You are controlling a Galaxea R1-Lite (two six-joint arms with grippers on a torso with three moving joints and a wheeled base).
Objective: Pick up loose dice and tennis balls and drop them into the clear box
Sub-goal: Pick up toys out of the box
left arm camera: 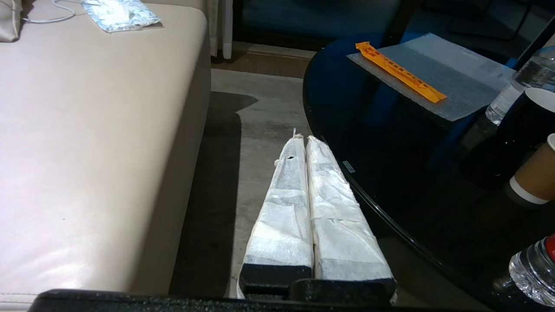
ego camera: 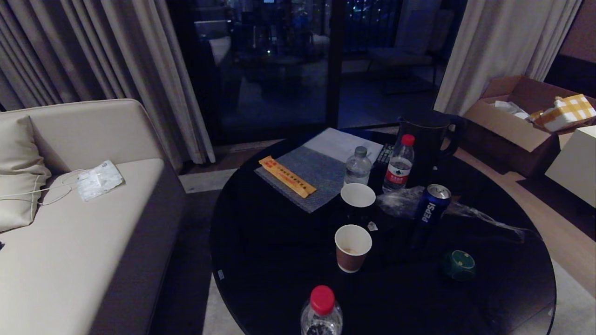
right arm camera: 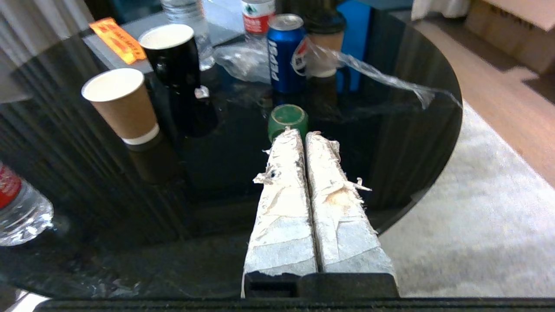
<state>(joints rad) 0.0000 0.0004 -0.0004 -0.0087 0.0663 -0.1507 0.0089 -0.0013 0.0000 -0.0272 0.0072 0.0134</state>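
I see one green die near the right edge of the round black tabletop, in front of the Pepsi can. My right end effector hangs just short of it, fingers pressed together, empty. My left end effector hangs off the tabletop's left edge, likewise closed and empty.

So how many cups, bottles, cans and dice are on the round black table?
Cups: 3, open brown, dark and lidded brown
Water bottles: 3, clear-capped, far red-capped, near red-capped
Soda cans: 1, the Pepsi
Dice: 1, dark green
Total: 8
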